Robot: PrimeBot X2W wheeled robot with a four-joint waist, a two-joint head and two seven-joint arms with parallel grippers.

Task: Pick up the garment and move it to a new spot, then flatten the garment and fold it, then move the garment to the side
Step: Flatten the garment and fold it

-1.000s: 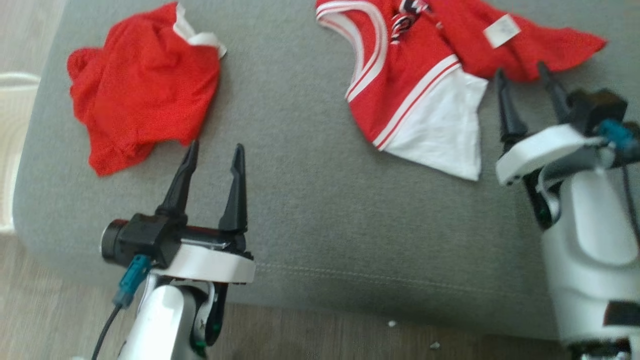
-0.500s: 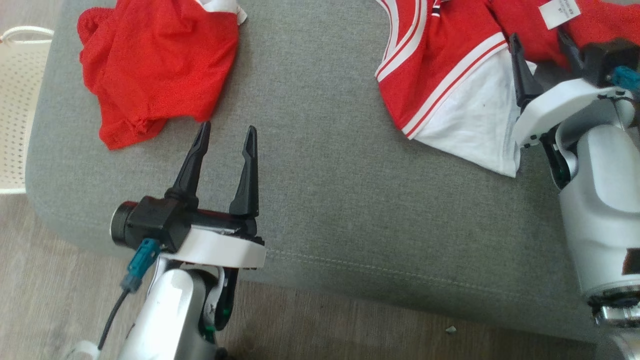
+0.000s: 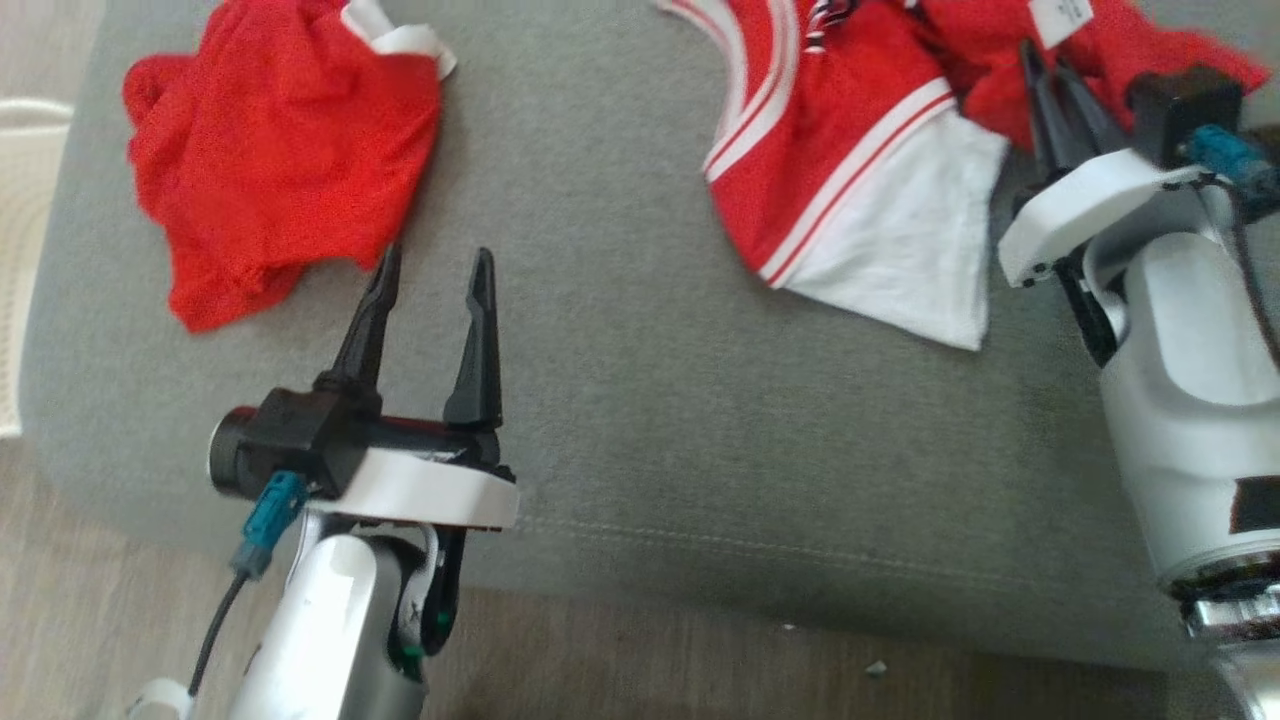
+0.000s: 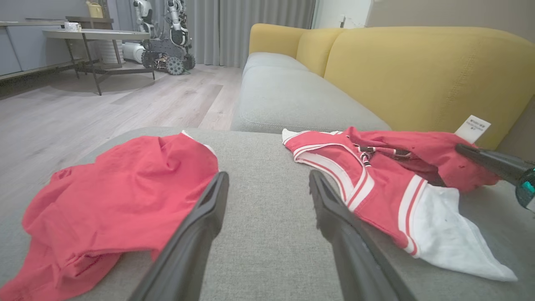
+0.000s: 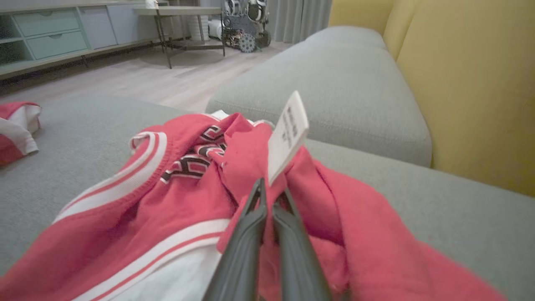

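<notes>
Jaws of the right gripper [image 3: 1048, 70], wide a moment ago, are now clamping a fold of the jersey [image 3: 830, 150] lying on the sofa [image 3: 640, 420], readying the lift; the left gripper [image 3: 432, 262] is holding its jaws apart.

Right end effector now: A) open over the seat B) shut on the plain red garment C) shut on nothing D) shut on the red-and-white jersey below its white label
D: the right end effector is pinched shut on the red-and-white jersey, just below its white label.
</notes>
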